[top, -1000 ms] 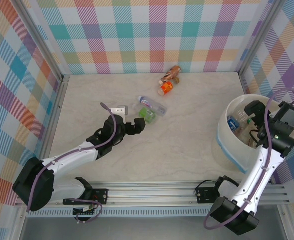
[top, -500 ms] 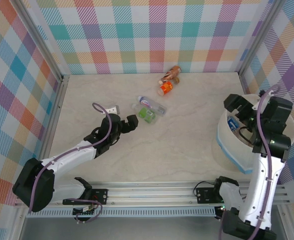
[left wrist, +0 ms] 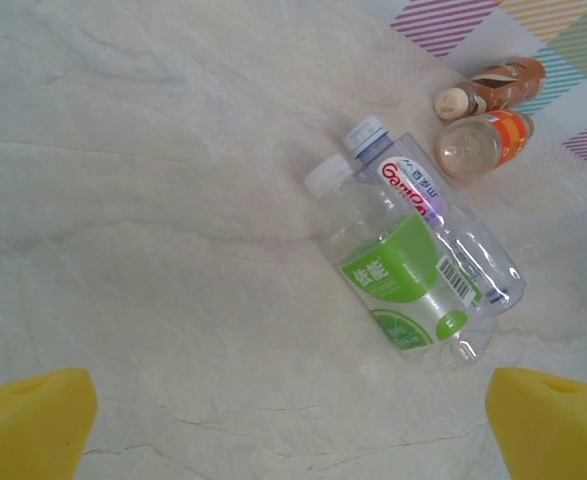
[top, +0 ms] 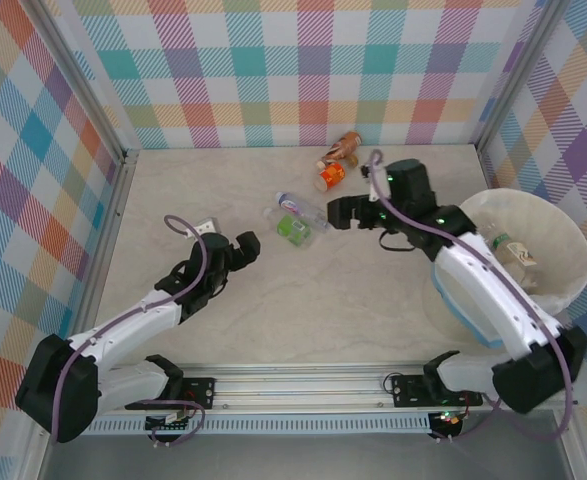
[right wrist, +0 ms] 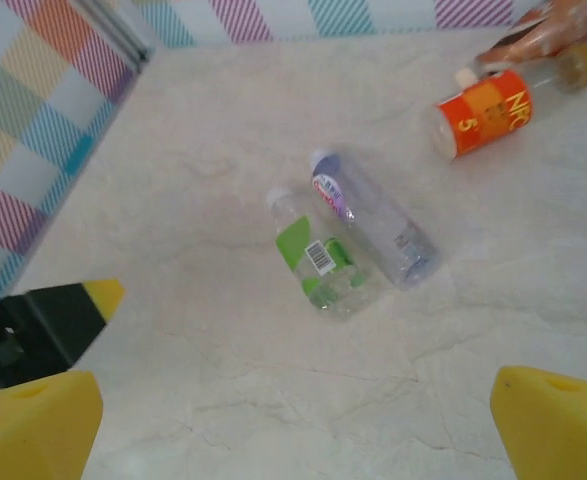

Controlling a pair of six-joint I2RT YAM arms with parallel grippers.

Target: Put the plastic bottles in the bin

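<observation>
Green-label bottle (top: 293,229) and purple-label bottle (top: 305,209) lie side by side mid-desk (top: 373,300), long axes diagonal, caps pointing far-left. Left fingers (left wrist: 28,420) and right fingers (right wrist: 33,425) are spread wide and empty, flanking them. Bin (top: 563,250) stands at the desk's right edge.

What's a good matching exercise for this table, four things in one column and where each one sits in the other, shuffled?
Things:
1. green-label bottle
2. orange bottle
3. brown bottle
4. bin

Places:
A. at the right side of the table
B. closest to the back wall
C. mid-table, lying beside the purple-label bottle
D. just in front of the brown one

Pairs: 1-C, 2-D, 3-B, 4-A.
</observation>
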